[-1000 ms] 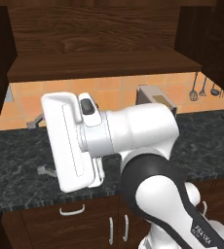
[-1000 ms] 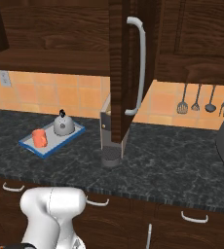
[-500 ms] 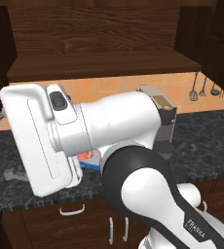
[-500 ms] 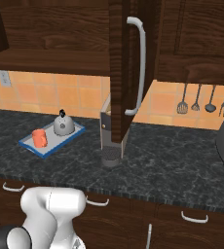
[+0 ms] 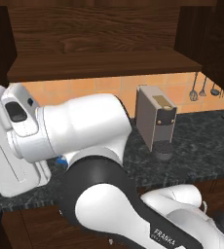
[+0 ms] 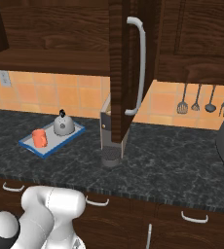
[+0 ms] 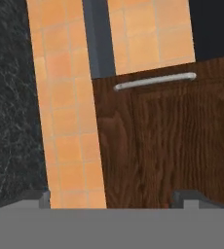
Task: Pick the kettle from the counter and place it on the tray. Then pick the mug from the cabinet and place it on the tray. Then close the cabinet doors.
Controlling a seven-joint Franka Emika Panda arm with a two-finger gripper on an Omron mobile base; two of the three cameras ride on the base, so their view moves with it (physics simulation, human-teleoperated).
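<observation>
Orange mug (image 6: 39,138) and kettle (image 6: 63,126) sit on tray (image 6: 30,145); my hand (image 7: 114,198), fingers apart, has swung toward a cabinet door (image 7: 172,141).

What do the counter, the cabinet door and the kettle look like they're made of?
The counter looks like polished dark stone, maybe marble: black with pale speckled veins. The cabinet door looks like dark brown wood with visible grain, and its handle like brushed metal, a pale silvery bar. The kettle seems to be dull grey metal with a black knob, perhaps plastic.
</observation>
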